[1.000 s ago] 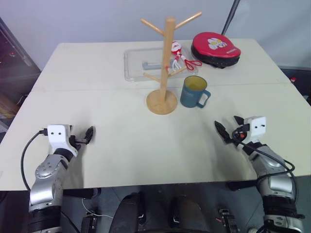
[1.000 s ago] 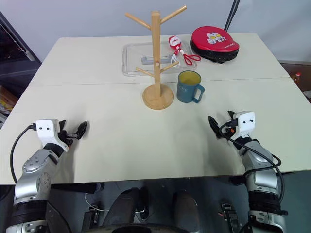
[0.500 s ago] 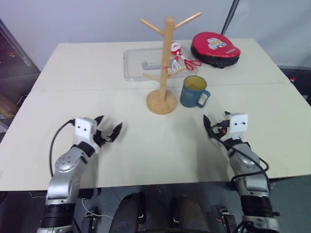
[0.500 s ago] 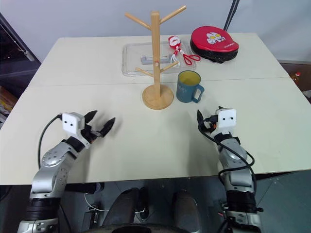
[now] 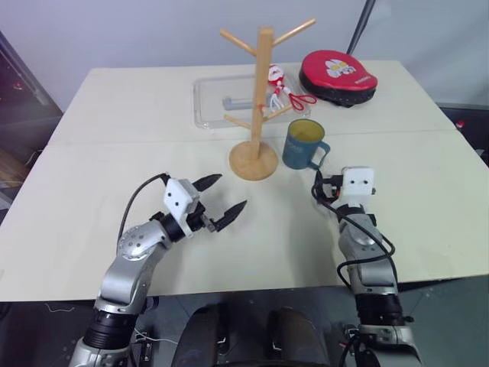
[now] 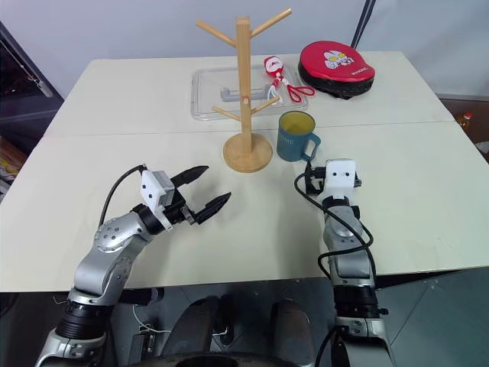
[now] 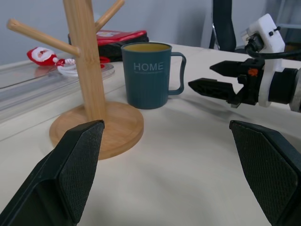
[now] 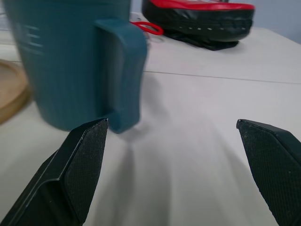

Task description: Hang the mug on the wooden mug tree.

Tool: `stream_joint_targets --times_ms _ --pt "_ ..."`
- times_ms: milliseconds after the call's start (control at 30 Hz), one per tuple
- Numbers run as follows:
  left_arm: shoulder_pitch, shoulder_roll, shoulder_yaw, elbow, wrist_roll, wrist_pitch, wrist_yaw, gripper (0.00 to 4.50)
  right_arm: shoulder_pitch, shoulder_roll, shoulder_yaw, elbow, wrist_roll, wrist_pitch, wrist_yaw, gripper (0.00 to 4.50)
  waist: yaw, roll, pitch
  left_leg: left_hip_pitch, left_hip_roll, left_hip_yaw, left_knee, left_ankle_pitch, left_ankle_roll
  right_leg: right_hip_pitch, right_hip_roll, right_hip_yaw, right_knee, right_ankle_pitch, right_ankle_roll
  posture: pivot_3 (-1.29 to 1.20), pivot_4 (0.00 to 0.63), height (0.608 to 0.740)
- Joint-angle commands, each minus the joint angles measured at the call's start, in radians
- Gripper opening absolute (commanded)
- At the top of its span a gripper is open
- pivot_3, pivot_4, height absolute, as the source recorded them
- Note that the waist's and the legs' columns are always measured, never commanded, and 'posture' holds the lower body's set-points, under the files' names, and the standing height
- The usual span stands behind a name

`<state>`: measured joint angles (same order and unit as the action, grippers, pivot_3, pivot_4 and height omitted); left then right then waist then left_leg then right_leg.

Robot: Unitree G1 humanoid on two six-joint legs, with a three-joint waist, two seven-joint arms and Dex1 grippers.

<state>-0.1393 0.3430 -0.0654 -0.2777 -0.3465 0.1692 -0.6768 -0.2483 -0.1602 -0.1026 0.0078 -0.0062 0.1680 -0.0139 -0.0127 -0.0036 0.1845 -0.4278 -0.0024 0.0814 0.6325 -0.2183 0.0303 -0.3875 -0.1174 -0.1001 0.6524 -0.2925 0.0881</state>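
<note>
The teal-blue mug (image 5: pixel 304 144) with a yellow inside stands upright on the table, just right of the wooden mug tree (image 5: pixel 258 99), its handle (image 8: pixel 124 70) turned toward my right arm. My right gripper (image 5: pixel 319 186) is open and empty a short way in front of the mug, pointing at the handle without touching it. My left gripper (image 5: pixel 218 200) hangs open and empty over the table, in front of and left of the tree's round base (image 7: pixel 101 129). In the left wrist view the right gripper (image 7: pixel 201 76) sits beside the mug (image 7: pixel 148 75).
Behind the tree lies a clear plastic tray (image 5: pixel 210 103). A small red and white figure with red scissors (image 5: pixel 281 86) rests at its right end. A red and black padded disc (image 5: pixel 338 74) sits at the back right. The table's front edge runs just below both arms.
My left arm swung right and a little up, from the table's left edge toward the tree base, its fingers staying open. My right gripper moved left and turned to face the mug's handle.
</note>
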Motion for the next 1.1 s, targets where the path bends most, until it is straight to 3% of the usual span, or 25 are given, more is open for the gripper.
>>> stream_joint_targets --times_ms 33,1100 --pt "-0.018 -0.015 -0.009 -0.030 -0.005 -0.015 0.005 4.50 -0.022 0.014 0.023 -0.009 -0.005 -0.023 0.009 4.48 0.000 0.000 0.000 0.000 0.000 0.000 0.000 0.000 0.000 0.000 0.000 0.000 0.000 0.000 0.000 0.00 0.150 0.739" --pt "-0.034 -0.012 -0.006 -0.059 -0.014 0.001 -0.012 4.50 -0.231 0.045 -0.026 0.286 -0.022 -0.085 -0.170 4.48 -0.002 0.000 0.000 0.000 0.000 0.001 0.000 0.001 -0.001 0.000 0.000 0.001 0.001 0.000 0.000 0.00 0.150 0.739"
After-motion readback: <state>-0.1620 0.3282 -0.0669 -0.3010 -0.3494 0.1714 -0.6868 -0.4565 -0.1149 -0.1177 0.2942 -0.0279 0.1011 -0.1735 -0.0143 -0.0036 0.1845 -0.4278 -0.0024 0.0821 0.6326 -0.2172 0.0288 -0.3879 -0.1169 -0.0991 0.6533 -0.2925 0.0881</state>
